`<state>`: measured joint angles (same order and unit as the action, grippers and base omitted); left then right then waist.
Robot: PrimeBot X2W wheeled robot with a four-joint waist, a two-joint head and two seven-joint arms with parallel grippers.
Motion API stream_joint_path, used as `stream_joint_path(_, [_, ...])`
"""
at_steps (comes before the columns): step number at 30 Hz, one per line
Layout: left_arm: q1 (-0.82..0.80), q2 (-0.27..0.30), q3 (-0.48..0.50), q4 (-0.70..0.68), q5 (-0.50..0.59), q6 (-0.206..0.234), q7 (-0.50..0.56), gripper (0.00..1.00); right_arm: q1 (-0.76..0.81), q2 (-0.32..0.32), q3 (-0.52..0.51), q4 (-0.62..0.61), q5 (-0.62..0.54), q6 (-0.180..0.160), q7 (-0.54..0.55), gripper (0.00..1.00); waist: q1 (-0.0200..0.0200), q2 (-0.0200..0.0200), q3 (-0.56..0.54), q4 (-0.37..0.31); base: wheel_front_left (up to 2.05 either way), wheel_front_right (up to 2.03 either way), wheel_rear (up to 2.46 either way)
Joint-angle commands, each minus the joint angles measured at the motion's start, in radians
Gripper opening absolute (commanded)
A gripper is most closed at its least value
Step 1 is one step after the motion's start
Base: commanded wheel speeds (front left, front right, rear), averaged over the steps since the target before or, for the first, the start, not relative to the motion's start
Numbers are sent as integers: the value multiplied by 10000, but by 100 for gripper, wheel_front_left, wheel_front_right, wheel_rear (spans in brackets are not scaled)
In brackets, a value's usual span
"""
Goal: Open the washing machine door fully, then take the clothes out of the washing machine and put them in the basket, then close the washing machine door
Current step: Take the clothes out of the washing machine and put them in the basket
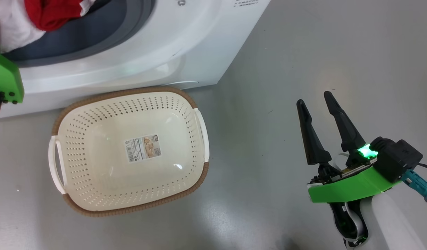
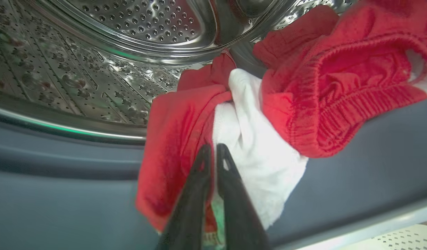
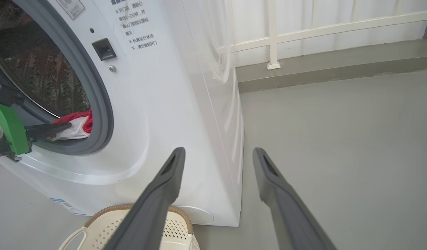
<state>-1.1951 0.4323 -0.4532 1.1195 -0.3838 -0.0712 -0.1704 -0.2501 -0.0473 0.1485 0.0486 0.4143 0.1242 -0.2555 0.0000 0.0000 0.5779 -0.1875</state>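
Right end effector (image 3: pixel 218 150): fingers spread wide above the grey floor (image 3: pixel 338 139). Washing machine (image 3: pixel 165 104) at left. Left end effector (image 3: pixel 66 127) contacts the red-and-white clothes (image 3: pixel 78 124) at the rubber ring (image 3: pixel 103 114). Basket (image 3: pixel 106 225) sits just beside the machine base.

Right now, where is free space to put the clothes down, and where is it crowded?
Free: the whole inside of the basket, holding nothing but its label; also the grey floor between the basket and the open right gripper. Crowded: the washing machine mouth, where the left gripper pinches the clothes over the rubber ring.
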Motion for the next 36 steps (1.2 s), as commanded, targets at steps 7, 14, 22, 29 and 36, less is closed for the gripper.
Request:
stream_joint_path(7, [-621, 595, 8, -97, 175, 57, -67, 0, 152, -29, 308, -122, 51, 65, -63, 100, 0, 0, -165, -30, 0, 0, 0])
stream_joint_path(14, [-459, 583, 126, -254, -44, 180, -477, 0, 219, -29, 232, -28, 64, 65, -63, 100, 0, 0, -463, -23, 0, 0, 0])
stream_joint_path(22, [352, 453, 581, -923, -638, 90, -839, 0, 321, -29, 56, 108, -118, 65, -63, 100, 0, 0, -967, 241, 0, 0, 0])
stream_joint_path(29, [1512, 230, 1216, -2453, -1184, -74, -908, 0, 417, -29, -47, 281, -321, 65, -63, 100, 0, 0, -1533, 610, 0, 0, 0])
stream_joint_path(36, [3330, -135, 2312, -4918, -1628, -283, -912, 0, 581, -29, -124, 444, -468, 65, -63, 100, 0, 0, -2111, 929, 0, 0, 0])
